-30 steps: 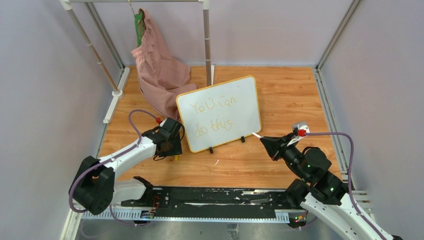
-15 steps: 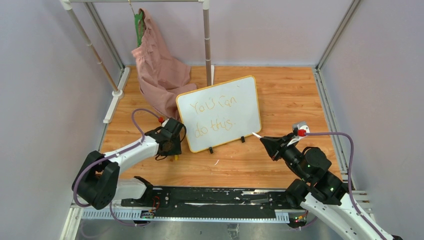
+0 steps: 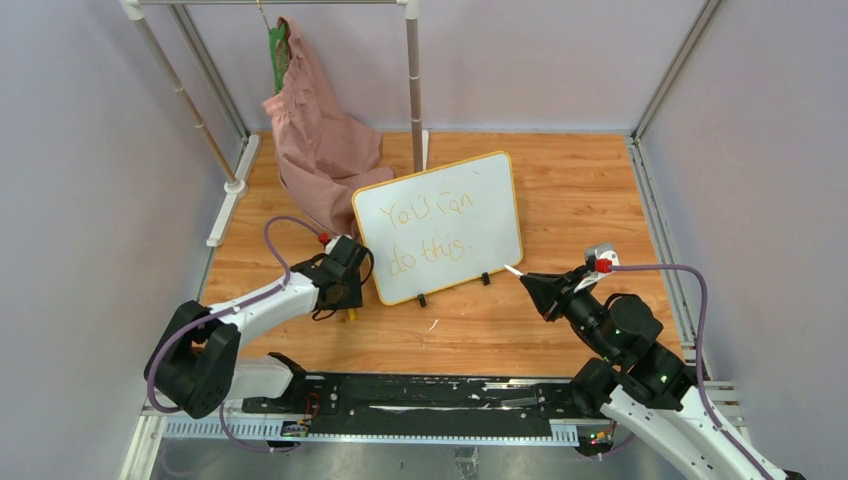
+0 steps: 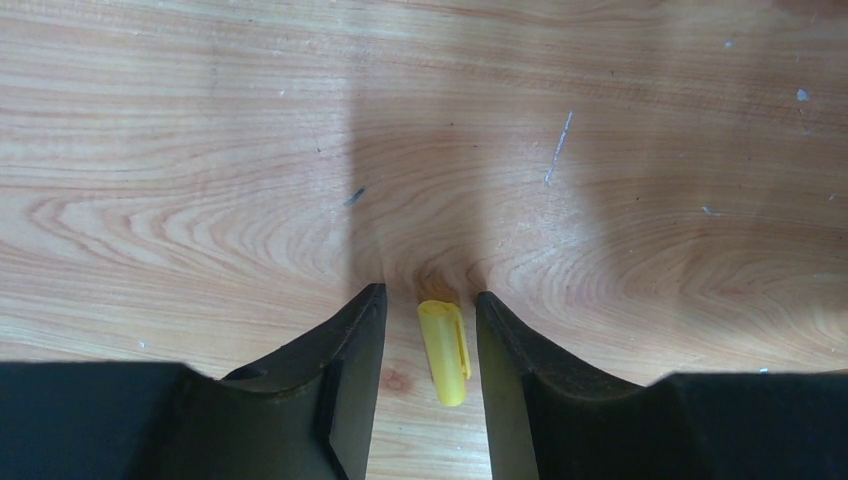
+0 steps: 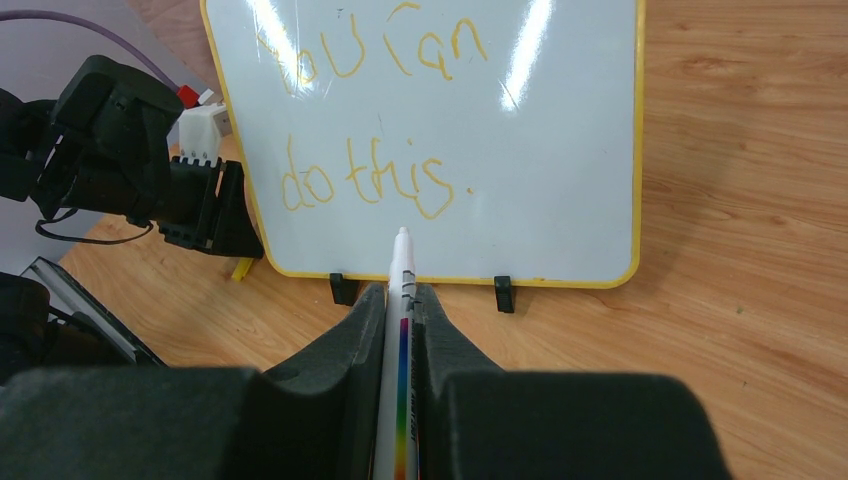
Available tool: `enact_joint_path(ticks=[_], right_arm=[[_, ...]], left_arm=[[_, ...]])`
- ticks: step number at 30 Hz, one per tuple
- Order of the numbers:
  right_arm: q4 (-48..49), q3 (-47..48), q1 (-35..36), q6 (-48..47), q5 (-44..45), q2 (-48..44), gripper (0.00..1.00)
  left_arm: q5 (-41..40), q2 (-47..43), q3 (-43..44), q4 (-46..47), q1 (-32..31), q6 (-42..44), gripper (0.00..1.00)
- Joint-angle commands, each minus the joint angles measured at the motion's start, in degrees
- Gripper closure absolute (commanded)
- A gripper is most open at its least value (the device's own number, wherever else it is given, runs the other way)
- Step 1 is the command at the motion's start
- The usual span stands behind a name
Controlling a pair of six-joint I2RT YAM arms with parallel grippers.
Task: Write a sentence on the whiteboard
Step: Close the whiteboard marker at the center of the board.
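A wooden table (image 3: 580, 190) fills the floor of the booth, with a white pole rack (image 3: 414, 70) rising at the back and a pink garment (image 3: 318, 140) hanging from it on the left, its hem down on the wood. In front of that cloth, about mid-table, the whiteboard (image 3: 490, 200) stands on its two black feet (image 5: 504, 293), turned a little so its right side sits further back, its yellow frame unbroken all round. The left arm reaches in from the near left, and the left gripper (image 4: 428, 293) points straight down at the wood just beside the board's lower left corner. Its fingers are spread apart and grip nothing. The right arm comes in from the near right, and the right gripper (image 5: 400, 290) is clamped tight on a marker (image 5: 402, 300), a white barrel with a rainbow stripe along it. Its pale tip is aimed at the board and sits close to the lower right corner, apparently just off the surface. Across the board runs the sentence (image 3: 436, 247), thin orange-yellow script in two lines, "You can" above "do this." with a full stop. Smallest of all, a yellow cap (image 4: 445, 350) lies flat on the table between the left fingers, nearer one finger than the other.
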Motion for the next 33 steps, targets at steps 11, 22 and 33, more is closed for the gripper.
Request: enact_joint_path(ticks=[11, 22, 33], right_arm=[[0.4, 0.6, -0.7, 0.1, 0.4, 0.3, 1.00], [-0.3, 0.7, -0.6, 0.2, 0.6, -0.2, 1.00], [0.1, 0.0, -0.7, 0.6, 0.4, -0.5, 1.00]], left_arm=[[0.2, 0.2, -4.2, -0.4, -0.6, -4.3, 0.53], [-0.3, 0.0, -3.4, -3.5, -0.6, -6.5, 0.53], [-1.2, -3.3, -3.4, -8.2, -1.6, -10.7, 0.53]])
